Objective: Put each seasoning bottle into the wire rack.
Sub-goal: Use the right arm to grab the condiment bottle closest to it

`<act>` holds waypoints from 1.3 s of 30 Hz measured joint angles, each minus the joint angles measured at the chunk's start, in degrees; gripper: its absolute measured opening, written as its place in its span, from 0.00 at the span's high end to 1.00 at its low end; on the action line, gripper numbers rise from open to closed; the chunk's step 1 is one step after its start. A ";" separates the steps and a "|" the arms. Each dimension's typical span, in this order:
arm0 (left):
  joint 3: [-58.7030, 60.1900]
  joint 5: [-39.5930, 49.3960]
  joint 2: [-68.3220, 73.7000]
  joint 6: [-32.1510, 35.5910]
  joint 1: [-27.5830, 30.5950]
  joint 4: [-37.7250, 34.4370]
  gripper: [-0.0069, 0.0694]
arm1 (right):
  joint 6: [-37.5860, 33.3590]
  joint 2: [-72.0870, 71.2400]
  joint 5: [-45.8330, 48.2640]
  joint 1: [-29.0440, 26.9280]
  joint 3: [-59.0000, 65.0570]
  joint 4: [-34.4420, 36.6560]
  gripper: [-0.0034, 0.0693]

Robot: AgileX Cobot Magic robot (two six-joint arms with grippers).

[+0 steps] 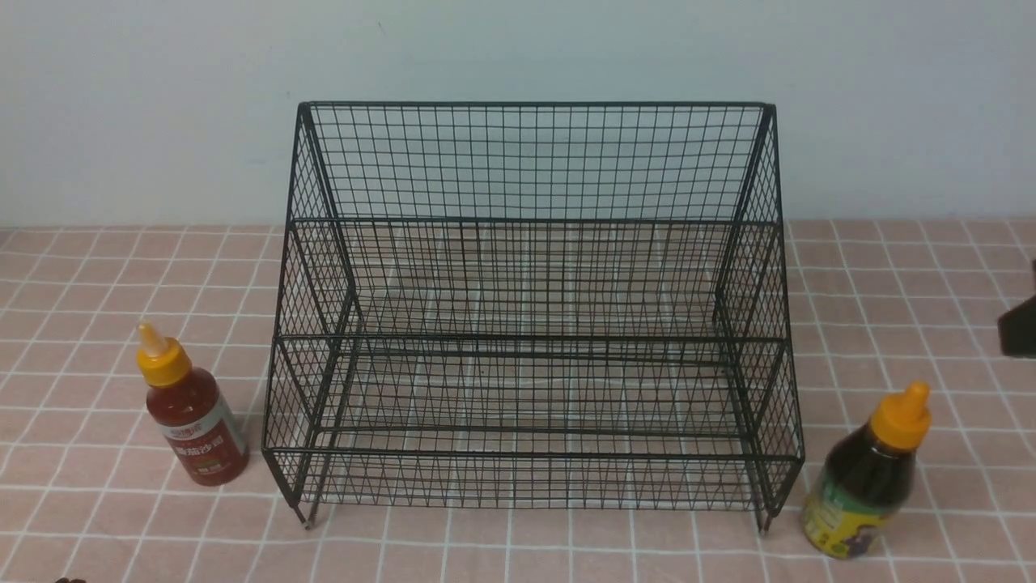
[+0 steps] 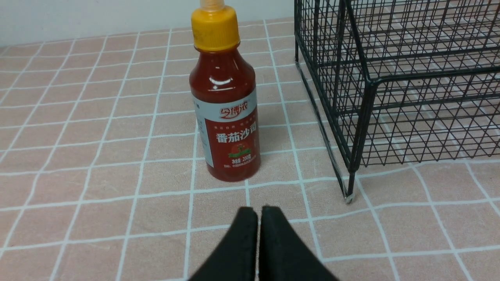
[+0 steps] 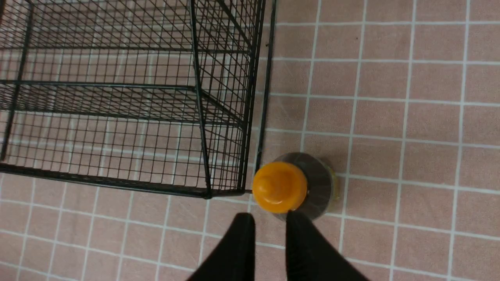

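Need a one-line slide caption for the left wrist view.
Left gripper, shut and empty, faces an upright tomato ketchup bottle standing beside a front corner of the black wire rack.

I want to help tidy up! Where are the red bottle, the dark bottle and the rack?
red bottle [image 1: 198,433]: front view, on its label.
dark bottle [image 1: 863,476]: front view, on its dark body above the label.
rack [image 1: 530,162]: front view, on its tall back wall.

Cannot see nozzle tip of red sauce bottle past left wrist view's edge. Cannot read label of dark bottle from above. Cannot identify dark sliver at front view's right edge.
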 joint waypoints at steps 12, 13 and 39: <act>0.00 0.00 0.00 0.00 0.00 0.00 0.92 | 2.35 8.09 -1.94 10.74 -1.02 -10.20 0.24; 0.00 0.00 0.00 0.00 0.00 0.00 0.92 | 3.31 8.76 -2.34 11.63 -1.02 -11.10 0.22; 0.00 0.00 0.00 0.00 0.00 0.00 0.92 | 8.36 23.06 -0.08 15.87 -2.61 -18.64 0.54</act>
